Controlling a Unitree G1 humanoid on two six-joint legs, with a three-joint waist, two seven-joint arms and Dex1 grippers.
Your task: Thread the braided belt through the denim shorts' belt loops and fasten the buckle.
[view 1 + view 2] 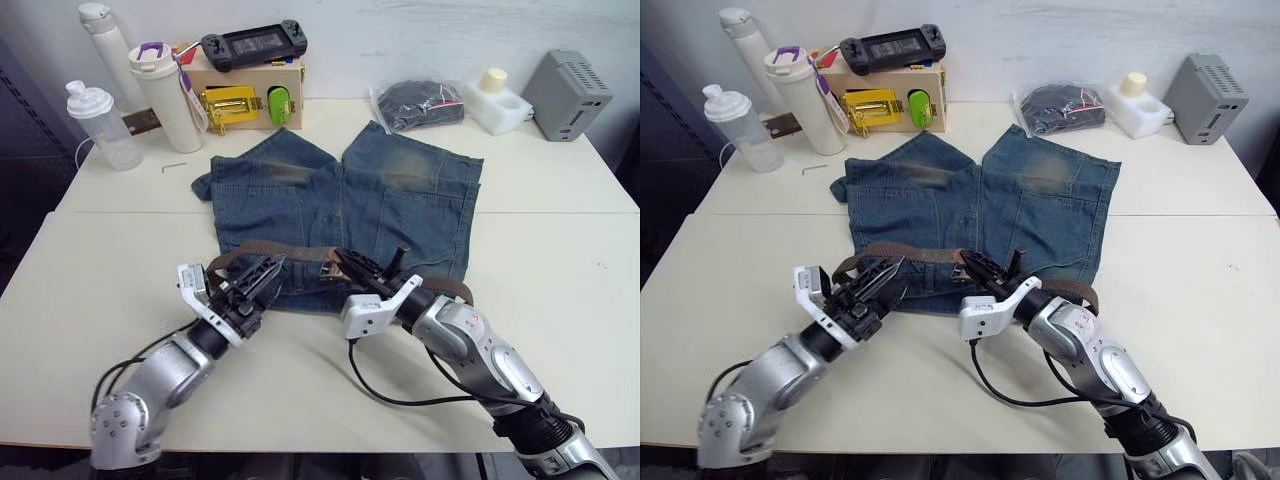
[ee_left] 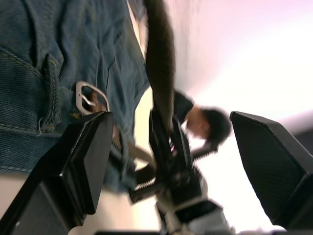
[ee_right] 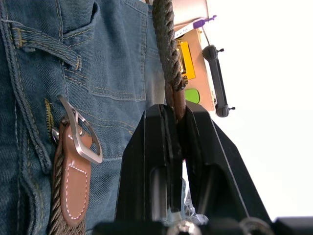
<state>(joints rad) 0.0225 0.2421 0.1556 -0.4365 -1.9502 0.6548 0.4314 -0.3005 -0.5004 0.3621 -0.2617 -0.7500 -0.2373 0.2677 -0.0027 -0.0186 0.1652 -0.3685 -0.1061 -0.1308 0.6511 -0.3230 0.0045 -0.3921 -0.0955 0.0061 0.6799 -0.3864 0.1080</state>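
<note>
1. Standing at the far left of the bench (image 1: 560, 290): a clear shaker bottle (image 1: 97, 124), a white flask (image 1: 108, 38) and a white tumbler (image 1: 166, 95) with a purple tab. No writing can be read on any of them.
2. Left gripper (image 1: 262, 273): reaching over the near left end of the waistband, jaws apart and holding nothing; the left wrist view shows the gap between them.
3. Wooden box (image 1: 243, 92): behind the shorts, carrying a yellow latch plate (image 1: 229, 105) and a green piece (image 1: 278, 104), with a black handheld console (image 1: 254, 44) on top. No label legible.
4. Denim shorts (image 1: 350, 195): lying flat mid-bench, waistband nearest the robot, legs pointing away.
5. Braided belt (image 1: 280, 250): lying along the waistband from left to right. Whether it passes through the belt loops (image 3: 46, 41) cannot be told.
6. Buckle (image 3: 80, 134): silver, lying on the denim at the waistband centre, just beside the right jaws.
7. Right gripper (image 1: 347, 263): jaws clamped on the belt's brown leather tip (image 3: 177, 100).
8. Far right: a dark bundle in a clear bag (image 1: 420, 104), a white block (image 1: 497, 103) and a grey box (image 1: 566, 95).
</note>
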